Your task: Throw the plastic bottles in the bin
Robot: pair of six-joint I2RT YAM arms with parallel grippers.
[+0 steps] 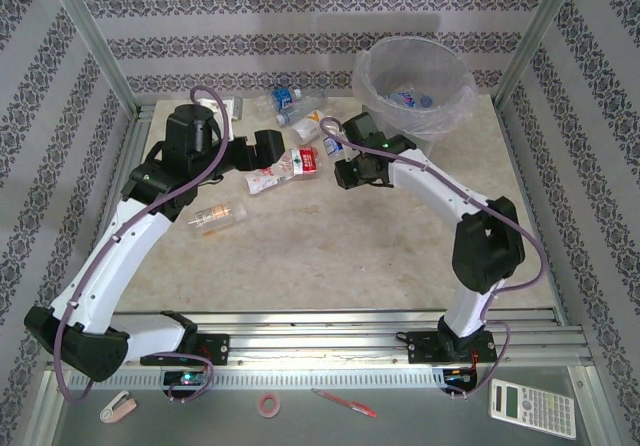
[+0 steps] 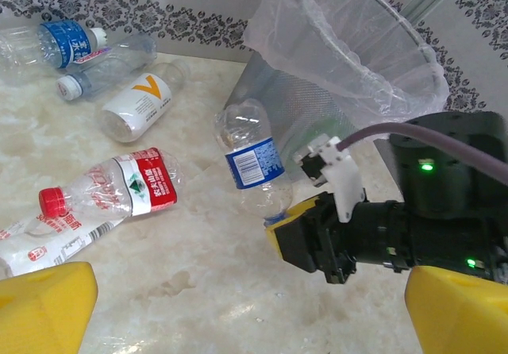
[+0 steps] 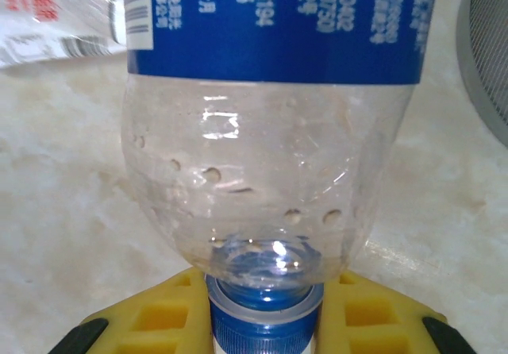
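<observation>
Bottles [image 2: 131, 189] lie loose on the desk [image 2: 198, 290] below the left hand [image 2: 250, 310], which is spread wide and empty. The right hand [image 2: 294, 231] is clenched on the blue-labelled bottle [image 2: 248, 157] at its neck, beside the bin [image 2: 270, 92]. It should lift the bottle clear of the rim before releasing.

Left arm [image 1: 120, 246] & right arm [image 1: 440, 191]: white shells, black joints, black bases [image 1: 190, 351]. Purple cable [image 1: 170, 198] runs along each. Left gripper [image 2: 250, 313]: chunky yellow fingers [image 2: 44, 306]. Right gripper [image 3: 266, 322]: yellow too, w/ square pockets moulded in, black outer backs. Green lights [image 2: 427, 166] glow on right arm's black wrist block, white plug [image 2: 333, 163] at cable end.
</observation>
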